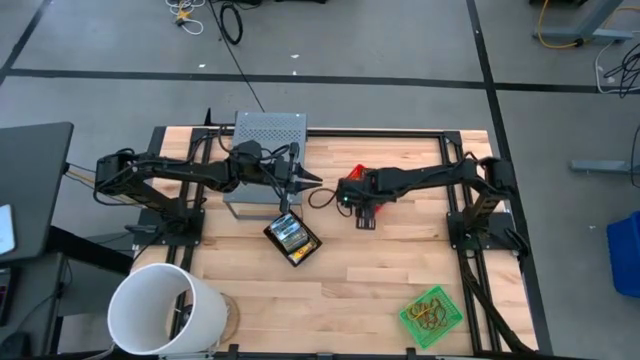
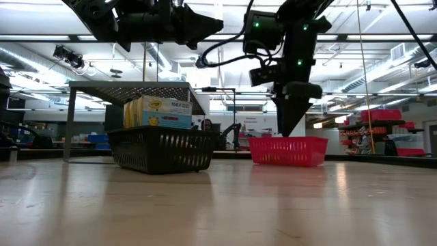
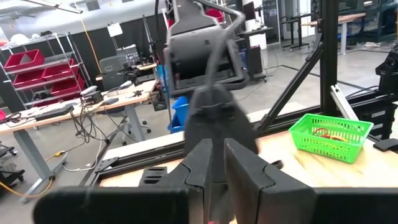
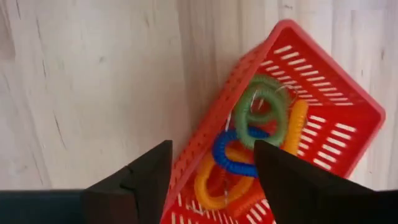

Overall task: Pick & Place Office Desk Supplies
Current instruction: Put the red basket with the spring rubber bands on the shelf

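1. Coiled loops (image 4: 252,140) in green, blue, yellow and orange, lying tangled inside a red basket (image 4: 336,127), directly below the right gripper (image 4: 211,171).
2. Right gripper fingers (image 4: 146,171) spread apart, holding nothing, one over the bare wood just outside the basket wall, the other over the basket's interior.
3. Seen level across the table (image 2: 218,205): right gripper (image 2: 292,116) pointing straight down, tips at the red basket's (image 2: 287,150) rim.
4. Yellow-and-green crayon boxes (image 2: 158,113) upright in a black basket (image 2: 162,147), below the left gripper (image 2: 205,26), well left of the right fingers.
5. Left gripper (image 3: 217,165) held level above the table, fingers (image 3: 249,174) nearly closed, gripping nothing.
6. Green basket (image 3: 329,134) with thin bands inside, far beyond the left fingers, near the table's corner.
7. White bucket (image 1: 160,310) standing upright at the opposite near corner.
8. Perforated metal shelf (image 1: 268,130) behind the left fingers.
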### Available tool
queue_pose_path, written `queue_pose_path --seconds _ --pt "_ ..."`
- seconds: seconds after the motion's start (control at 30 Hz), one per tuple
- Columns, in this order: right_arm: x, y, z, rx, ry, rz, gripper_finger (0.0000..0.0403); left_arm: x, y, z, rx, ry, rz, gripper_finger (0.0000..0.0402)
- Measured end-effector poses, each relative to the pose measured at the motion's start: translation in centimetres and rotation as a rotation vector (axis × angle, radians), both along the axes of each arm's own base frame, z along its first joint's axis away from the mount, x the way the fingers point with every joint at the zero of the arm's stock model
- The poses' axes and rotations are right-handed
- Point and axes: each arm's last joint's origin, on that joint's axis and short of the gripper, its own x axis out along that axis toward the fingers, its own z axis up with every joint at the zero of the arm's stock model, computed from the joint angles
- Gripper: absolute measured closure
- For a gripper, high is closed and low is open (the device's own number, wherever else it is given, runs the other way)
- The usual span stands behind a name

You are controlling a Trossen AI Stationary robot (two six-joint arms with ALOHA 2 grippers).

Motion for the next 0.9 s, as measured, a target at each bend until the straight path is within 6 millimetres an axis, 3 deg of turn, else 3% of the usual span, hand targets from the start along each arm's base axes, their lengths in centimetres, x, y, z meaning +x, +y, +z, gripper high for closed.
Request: queue_pose_path --seconds 0.17,0.47,0.67,0.8,0.9 --pt "0.2 -1.0 -0.3 0.017 -0.049 -0.033 0.0167 0.0 0.0 0.0 0.008 -0.001 0.0 0.0351" --pt "0.0 -1.2 -1.9 -0.015 -0.096 -0.066 0.0212 0.0 0.0 0.0 0.015 -0.002 0.001 0.0351" --pt "-0.5 -1.2 -2.5 -0.031 -0.071 -0.073 0.0284 0.0 0.0 0.0 0.016 -0.003 0.001 0.0351" --pt "-0.7 -1.0 -2.5 -0.05 -0.034 -0.045 0.0374 0.0 0.0 0.0 0.025 -0.006 0.001 0.0351" --pt "-0.8 -0.5 -2.5 -0.135 -0.001 -0.009 0.0388 0.0 0.0 0.0 0.027 -0.006 0.001 0.0351"
